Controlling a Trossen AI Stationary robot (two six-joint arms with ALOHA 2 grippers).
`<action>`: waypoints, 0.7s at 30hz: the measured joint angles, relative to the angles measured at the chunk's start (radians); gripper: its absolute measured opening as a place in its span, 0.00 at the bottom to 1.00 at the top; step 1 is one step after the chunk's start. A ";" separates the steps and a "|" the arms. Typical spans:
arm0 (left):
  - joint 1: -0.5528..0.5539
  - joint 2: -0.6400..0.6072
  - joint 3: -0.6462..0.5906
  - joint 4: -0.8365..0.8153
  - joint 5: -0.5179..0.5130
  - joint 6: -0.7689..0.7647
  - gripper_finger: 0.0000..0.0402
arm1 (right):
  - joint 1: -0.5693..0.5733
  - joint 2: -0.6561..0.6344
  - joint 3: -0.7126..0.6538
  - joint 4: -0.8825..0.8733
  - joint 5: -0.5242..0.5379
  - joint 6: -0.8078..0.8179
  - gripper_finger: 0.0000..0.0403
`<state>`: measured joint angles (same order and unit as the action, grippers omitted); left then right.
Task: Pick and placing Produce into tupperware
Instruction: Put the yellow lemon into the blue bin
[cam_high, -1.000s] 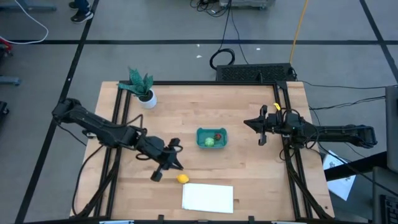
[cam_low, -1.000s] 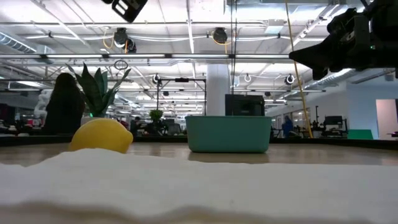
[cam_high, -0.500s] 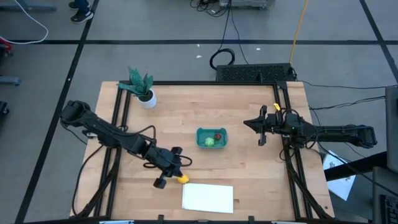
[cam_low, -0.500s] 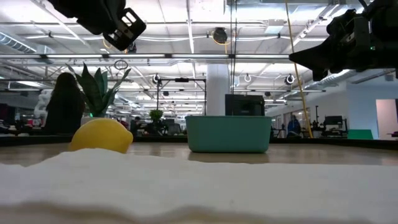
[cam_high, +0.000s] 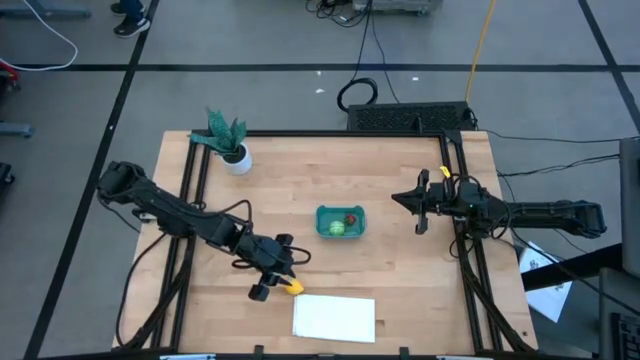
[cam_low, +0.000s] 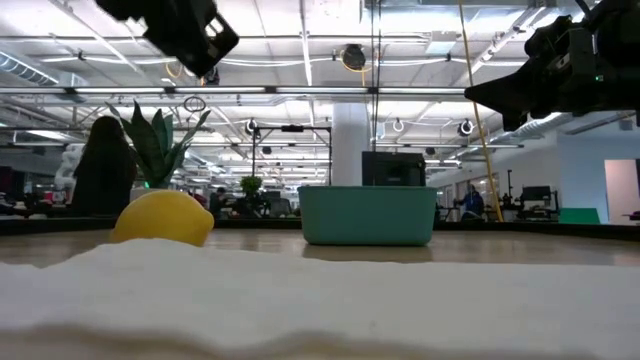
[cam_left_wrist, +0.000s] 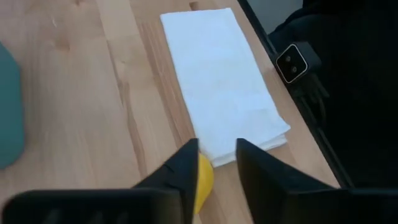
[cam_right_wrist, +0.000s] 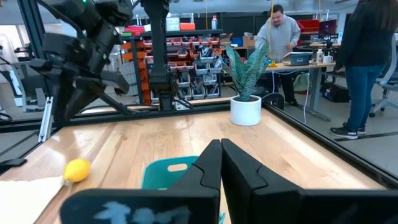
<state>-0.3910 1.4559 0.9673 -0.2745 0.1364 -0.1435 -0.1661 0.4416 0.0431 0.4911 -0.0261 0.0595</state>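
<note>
The left gripper (cam_high: 283, 281) hangs directly over the yellow lemon-like piece (cam_high: 293, 288), fingers (cam_left_wrist: 177, 171) parted with the piece showing between them, nothing clamped. The piece rests on the table (cam_high: 400, 280), just beside the white sheet (cam_high: 334, 317). The teal tub (cam_high: 340, 222), holding the green piece (cam_high: 337, 229) and red piece (cam_high: 351, 219), sits between both grippers. The right gripper (cam_high: 420, 205) waits beyond the tub, fingers together.

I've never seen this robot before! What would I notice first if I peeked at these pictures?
Probably the left gripper reaching down at a little yellow lemon on the wooden table, right by a white sheet. Mid-table sits a teal tub with a green and a red piece inside. The right gripper waits, shut, beyond the tub.
</note>
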 joint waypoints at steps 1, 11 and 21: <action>-0.001 0.000 0.020 -0.025 -0.001 0.003 0.33 | 0.000 0.000 0.000 0.000 0.000 0.000 0.00; -0.010 -0.002 0.146 -0.177 -0.005 0.053 0.63 | 0.000 0.000 0.000 -0.003 0.000 0.007 0.00; 0.001 0.006 0.192 -0.277 0.029 0.015 0.75 | 0.000 0.000 0.000 -0.003 0.000 0.007 0.00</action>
<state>-0.3903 1.4620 1.1596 -0.5513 0.1654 -0.1280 -0.1665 0.4419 0.0433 0.4877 -0.0257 0.0669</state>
